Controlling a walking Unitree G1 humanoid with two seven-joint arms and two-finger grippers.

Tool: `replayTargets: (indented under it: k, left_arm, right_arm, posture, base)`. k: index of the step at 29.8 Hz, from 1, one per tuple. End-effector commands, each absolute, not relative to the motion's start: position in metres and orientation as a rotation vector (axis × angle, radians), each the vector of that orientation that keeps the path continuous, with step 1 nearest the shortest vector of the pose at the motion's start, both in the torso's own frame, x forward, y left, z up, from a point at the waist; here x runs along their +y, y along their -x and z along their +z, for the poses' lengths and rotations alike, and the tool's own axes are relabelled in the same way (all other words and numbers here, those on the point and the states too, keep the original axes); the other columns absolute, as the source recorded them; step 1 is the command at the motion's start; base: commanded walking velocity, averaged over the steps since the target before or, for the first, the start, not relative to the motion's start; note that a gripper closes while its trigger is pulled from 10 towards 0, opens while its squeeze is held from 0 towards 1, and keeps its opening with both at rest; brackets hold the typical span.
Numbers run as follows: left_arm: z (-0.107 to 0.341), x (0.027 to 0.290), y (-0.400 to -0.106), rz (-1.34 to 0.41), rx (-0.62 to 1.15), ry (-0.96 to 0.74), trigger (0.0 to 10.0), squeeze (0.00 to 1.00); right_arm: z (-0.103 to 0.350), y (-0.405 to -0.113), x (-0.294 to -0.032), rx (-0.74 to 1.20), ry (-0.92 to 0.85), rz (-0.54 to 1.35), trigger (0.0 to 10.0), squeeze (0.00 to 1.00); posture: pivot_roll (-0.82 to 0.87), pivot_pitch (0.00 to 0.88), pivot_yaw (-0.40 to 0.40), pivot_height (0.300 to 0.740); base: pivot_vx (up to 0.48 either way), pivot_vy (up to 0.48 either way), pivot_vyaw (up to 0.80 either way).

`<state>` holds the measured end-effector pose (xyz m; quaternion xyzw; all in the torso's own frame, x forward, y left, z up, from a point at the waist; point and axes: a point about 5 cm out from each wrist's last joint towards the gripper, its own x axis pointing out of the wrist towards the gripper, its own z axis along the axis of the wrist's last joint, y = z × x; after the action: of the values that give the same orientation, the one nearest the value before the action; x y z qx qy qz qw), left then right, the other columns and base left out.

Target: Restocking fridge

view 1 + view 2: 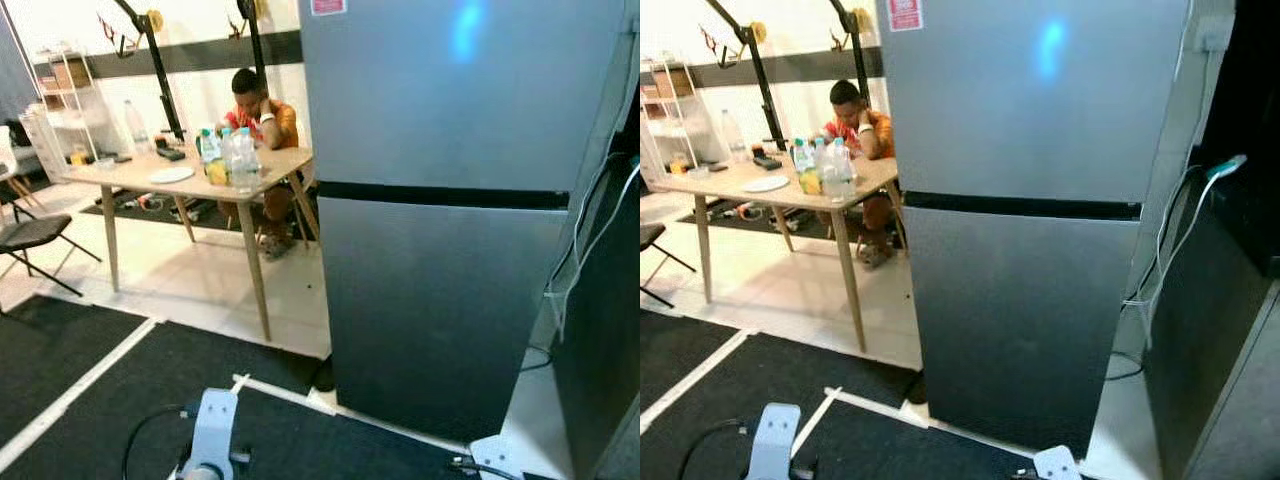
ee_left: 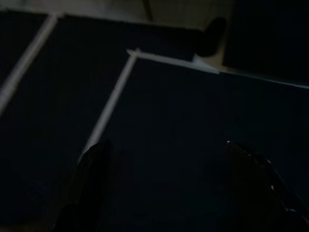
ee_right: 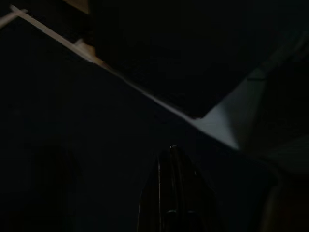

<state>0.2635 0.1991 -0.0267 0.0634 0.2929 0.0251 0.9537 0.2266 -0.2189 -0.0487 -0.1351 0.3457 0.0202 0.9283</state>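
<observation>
Black matting (image 1: 120, 400) crossed by white tape lines (image 1: 80, 385) covers the floor nearest the robot, whose two silver arms hang low at the foot of the scene, the left arm (image 1: 212, 430) above the mat and the right arm (image 1: 497, 455) near the fridge's base. Seen dimly from the wrist, the left gripper (image 2: 166, 159) has its two black fingers spread wide apart over the dark mat, holding nothing. The right gripper (image 3: 174, 159) has its fingers pressed together to a single point, also empty, above the mat's edge.

Just beyond stands the two-door grey fridge (image 1: 450, 250), both doors closed, a dark seam dividing the upper door from the lower. White cables (image 1: 585, 240) trail down its right side beside a dark panel (image 1: 605, 340).

Left of the fridge and farther back, a light wooden table (image 1: 150, 180) holds a cluster of plastic bottles (image 1: 235, 158) at its near corner, with a white plate (image 1: 171, 175) beside them. A black folding chair (image 1: 35, 235) stands at the far left. Behind the table a person in an orange shirt (image 1: 262, 118) sits, head propped on one hand. White shelving (image 1: 65, 100) lines the back wall.
</observation>
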Motion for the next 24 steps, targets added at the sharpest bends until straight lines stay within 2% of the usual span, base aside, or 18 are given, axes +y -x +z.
replayTargets:
  k: [1, 4, 10, 17, 24]
  left_arm:
    - [-0.031, 0.194, -0.258, 0.055, 0.596, -0.12, 10.0, 0.0]
    - [-0.036, 0.191, -0.251, 0.045, 0.605, -0.137, 10.0, 0.0]
    - [-0.039, 0.194, -0.245, 0.053, 0.601, -0.136, 10.0, 0.0]
    - [-0.037, 0.206, -0.244, 0.083, 0.594, -0.144, 10.0, 0.0]
    - [-0.032, 0.207, -0.25, 0.065, 0.564, -0.131, 10.0, 0.0]
  right_arm:
    - [-0.041, -0.236, -0.219, 0.669, 0.305, 0.077, 10.0, 0.0]
    - [-0.036, -0.242, -0.223, 0.658, 0.338, 0.098, 10.0, 0.0]
    - [-0.04, -0.239, -0.222, 0.699, 0.352, 0.121, 10.0, 0.0]
    - [-0.051, -0.227, -0.21, 0.732, 0.335, 0.144, 10.0, 0.0]
    - [-0.053, -0.224, -0.209, 0.734, 0.305, 0.116, 10.0, 0.0]
  posture:
    - [-0.14, 0.0, -0.02, 0.74]
    - [-0.13, 0.0, -0.056, 0.74]
    - [-0.11, 0.002, -0.06, 0.74]
    - [-0.09, 0.024, -0.027, 0.74]
    - [-0.07, 0.041, 0.014, 0.74]
  base:
    - [0.0, 0.0, 0.0]
    - [0.0, 0.0, 0.0]
    - [0.0, 0.0, 0.0]
    - [0.0, 0.0, 0.8]
    - [0.0, 0.0, 0.8]
